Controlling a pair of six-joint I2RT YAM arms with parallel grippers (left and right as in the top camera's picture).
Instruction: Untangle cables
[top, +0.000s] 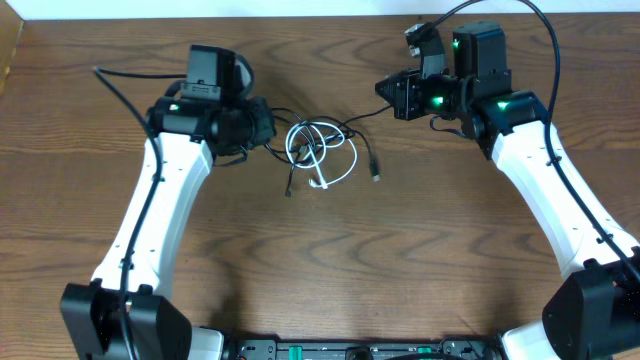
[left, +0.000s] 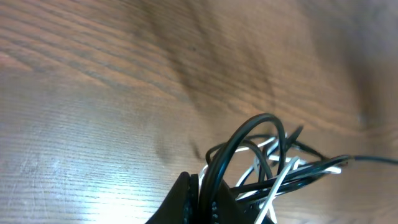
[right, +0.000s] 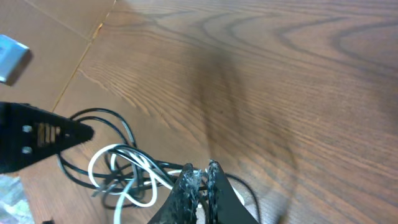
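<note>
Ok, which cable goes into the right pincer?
A black cable: it runs out of the tangle and into the shut right pincer. The white cable lies looped in the pile, short of the pincer.

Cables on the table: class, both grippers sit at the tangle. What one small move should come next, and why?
Probably draw the right gripper slowly outward, away from the left gripper. The right one appears shut on a black cable, the left is starting to open at the opposite side of the tangle, and the white cable loops through the middle, so a gentle spread may open it.
</note>
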